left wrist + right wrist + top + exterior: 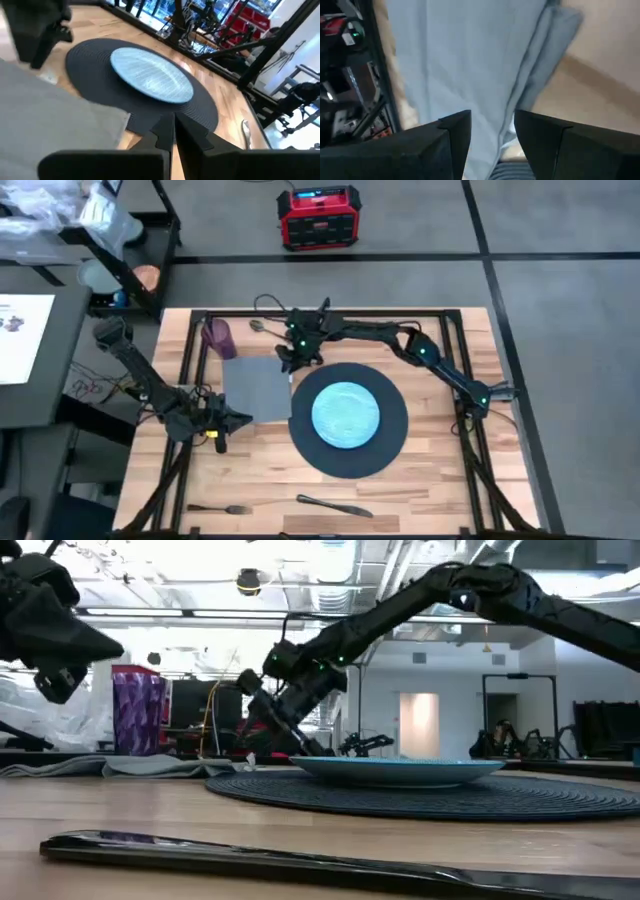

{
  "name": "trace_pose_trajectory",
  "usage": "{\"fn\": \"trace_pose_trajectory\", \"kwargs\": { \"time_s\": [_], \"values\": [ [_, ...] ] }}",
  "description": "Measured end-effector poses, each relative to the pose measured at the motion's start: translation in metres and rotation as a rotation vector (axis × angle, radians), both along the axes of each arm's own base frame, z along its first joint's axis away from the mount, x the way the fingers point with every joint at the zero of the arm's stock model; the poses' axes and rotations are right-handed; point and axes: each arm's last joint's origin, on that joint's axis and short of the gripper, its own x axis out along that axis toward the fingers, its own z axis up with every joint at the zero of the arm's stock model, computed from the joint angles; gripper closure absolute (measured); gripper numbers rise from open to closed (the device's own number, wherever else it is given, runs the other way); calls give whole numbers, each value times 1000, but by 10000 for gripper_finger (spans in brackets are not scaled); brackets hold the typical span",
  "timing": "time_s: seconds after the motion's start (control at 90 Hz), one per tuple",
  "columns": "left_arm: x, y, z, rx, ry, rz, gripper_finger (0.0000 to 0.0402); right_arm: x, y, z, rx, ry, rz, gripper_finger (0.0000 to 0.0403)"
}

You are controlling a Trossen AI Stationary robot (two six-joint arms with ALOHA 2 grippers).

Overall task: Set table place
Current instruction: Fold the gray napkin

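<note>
Meeting the knife first in the low view, lying flat along the near edge of the counter, with the fork out of that view, a gap away to its left; probably waiting there for a turn beside the plate.

Taking things by size from there: finding the mat, round and dark, sitting on the middle of the counter toward the right arm's side, likely as the base everything else is being arranged around; finding the grey napkin spread flat at the mat's left, its edge touching or just overlapping the rim; finding the light blue plate centred on the mat; finding the purple cup standing upright beyond the napkin's far corner.

Reaching across from the right, the right gripper hanging over the napkin's far corner nearest the mat, fingers apart, seemingly lining up to pinch or straighten the cloth; waiting at the napkin's near left edge, the left gripper, fingers pressed together on nothing.

Comparing views: seeing the full layout only from above; seeing only in the right wrist view the folded cloth edge running between the spread fingers; seeing only in the left wrist view the closed fingers pointing at the mat; seeing only in the low view the plate's raised rim.
</note>
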Motion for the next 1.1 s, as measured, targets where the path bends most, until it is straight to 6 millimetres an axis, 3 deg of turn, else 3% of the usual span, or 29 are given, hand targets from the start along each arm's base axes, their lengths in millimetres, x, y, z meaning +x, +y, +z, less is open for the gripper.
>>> {"fn": "trace_pose_trajectory", "kwargs": {
  "time_s": [0.167, 0.4, 0.656, 1.1],
  "values": [
    [0, 0, -1, 8, 7, -1, 401, 2, 5, 0, -7, -1, 18, 264],
    [0, 0, 0, 2, 7, -3, 401, -17, 2, 4, -89, 166, 20, 264],
    [0, 0, 0, -4, 3, -3, 401, 3, 15, 12, -136, 15, 20, 264],
    [0, 0, 1, -10, 2, -3, 401, -2, 10, 2, -138, 97, -27, 264]
  ]
}}
